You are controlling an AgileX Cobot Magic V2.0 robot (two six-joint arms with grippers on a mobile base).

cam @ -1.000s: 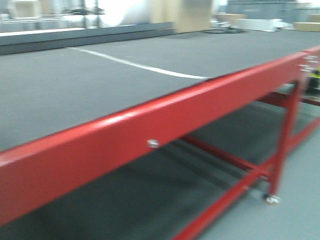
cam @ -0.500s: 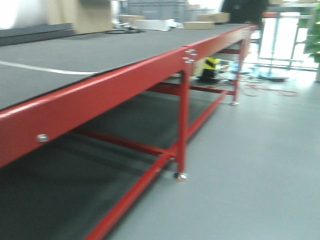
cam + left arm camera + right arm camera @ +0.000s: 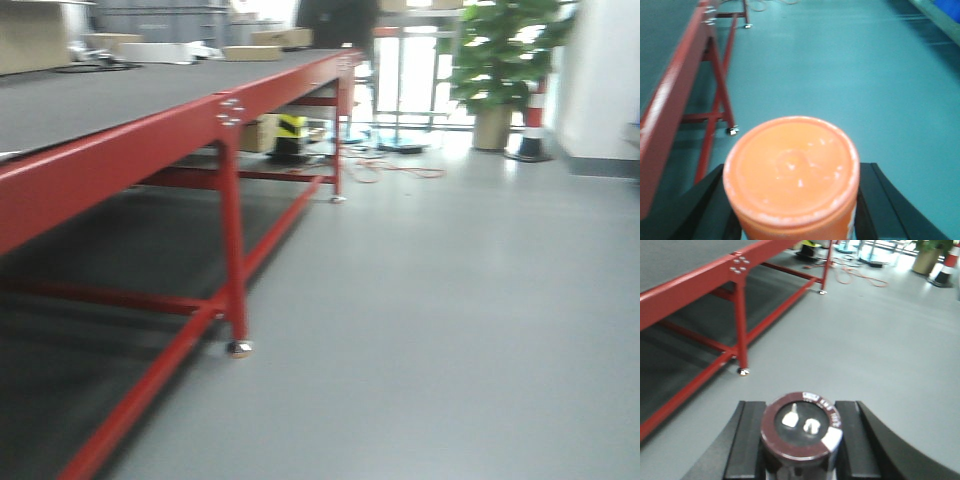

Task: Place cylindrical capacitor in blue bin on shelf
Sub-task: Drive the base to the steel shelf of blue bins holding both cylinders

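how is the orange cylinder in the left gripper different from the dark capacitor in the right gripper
Colour: the orange round-lidded cylinder is bright orange all over; the dark cylindrical capacitor is brown-black with a reddish rim. Top: the orange cylinder's is plain and scuffed; the capacitor's bears two small metal terminals. Shared: both are round, clamped in the left gripper and right gripper.

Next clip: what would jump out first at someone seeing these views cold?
An orange-capped container fills the left wrist view, sitting between that arm's dark jaws. In the right wrist view the cylindrical capacitor, two terminals on its top, sits between the right jaws. The long red-framed table runs along the left of the front view.
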